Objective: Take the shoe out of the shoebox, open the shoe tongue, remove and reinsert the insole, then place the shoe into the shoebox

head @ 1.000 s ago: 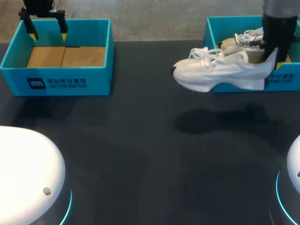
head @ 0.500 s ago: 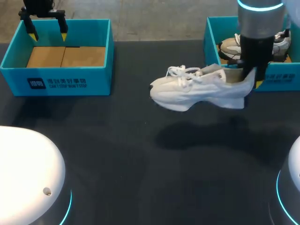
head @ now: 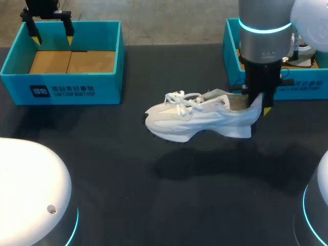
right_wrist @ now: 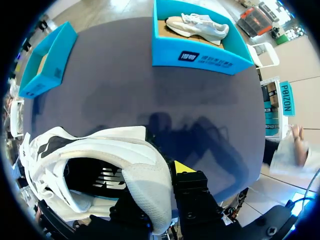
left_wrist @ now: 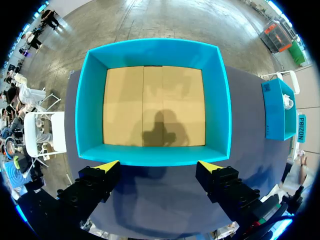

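Right gripper (head: pixel 258 105) is clamping the white shoe (head: pixel 197 115) by its heel — outside the box, hanging over the dark table (head: pixel 102 154).
I'm seeing one yellow-tipped finger (right_wrist: pixel 182 167) pressing on the outside of the heel collar, the other sitting inside it, the toe pointing away from the fingers. The right shoebox (head: pixel 302 87) is sitting just behind this gripper, holding a second shoe (right_wrist: pixel 197 27). My left gripper (left_wrist: pixel 160 167) is hovering with its fingers spread apart — the left shoebox (left_wrist: pixel 155 50) lying just ahead of its tips.
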You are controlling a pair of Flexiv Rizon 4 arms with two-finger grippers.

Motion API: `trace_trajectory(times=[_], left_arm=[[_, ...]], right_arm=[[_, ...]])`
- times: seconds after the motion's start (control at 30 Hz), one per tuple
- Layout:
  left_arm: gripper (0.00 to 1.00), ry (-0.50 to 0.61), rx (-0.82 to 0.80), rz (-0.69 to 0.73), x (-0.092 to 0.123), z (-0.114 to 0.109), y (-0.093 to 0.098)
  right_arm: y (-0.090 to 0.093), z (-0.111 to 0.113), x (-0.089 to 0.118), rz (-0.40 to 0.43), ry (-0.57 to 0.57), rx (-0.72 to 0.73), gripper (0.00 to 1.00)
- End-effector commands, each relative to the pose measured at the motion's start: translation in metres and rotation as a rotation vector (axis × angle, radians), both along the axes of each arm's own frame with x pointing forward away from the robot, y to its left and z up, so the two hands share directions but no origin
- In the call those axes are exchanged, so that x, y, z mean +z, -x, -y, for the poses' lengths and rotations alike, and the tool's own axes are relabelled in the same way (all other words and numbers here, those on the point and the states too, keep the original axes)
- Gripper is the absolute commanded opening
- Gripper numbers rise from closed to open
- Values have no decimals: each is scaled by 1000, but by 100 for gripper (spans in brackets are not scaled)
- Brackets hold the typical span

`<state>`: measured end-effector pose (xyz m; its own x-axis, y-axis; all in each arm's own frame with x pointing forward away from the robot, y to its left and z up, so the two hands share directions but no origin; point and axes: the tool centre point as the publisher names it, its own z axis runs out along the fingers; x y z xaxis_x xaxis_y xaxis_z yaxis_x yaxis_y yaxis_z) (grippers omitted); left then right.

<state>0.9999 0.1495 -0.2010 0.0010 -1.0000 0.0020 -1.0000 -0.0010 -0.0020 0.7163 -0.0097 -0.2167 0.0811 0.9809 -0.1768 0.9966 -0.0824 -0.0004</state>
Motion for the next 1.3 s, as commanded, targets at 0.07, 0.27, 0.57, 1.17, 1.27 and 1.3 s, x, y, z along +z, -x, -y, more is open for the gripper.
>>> trace_trajectory(times=[0.07,0.27,0.57,1.17,1.27,1.3], left_arm=[[100,-1,0,-1,0,0,0],[100,-1,0,-1,0,0,0],[100,-1,0,-1,0,0,0],[100,-1,0,-1,0,0,0],[100,-1,0,-1,0,0,0],[100,-1,0,-1,0,0,0]], right_arm=[[5,-11,-6,-3,3,8,0],[10,-16,-17,-7,2,16,0],[7,-31,-50,11,26,55,0],[-1,-46,-129,34,15,57,0],[-5,-48,-137,59,19,52,0],[-7,-48,-140,66,33,50,0]])
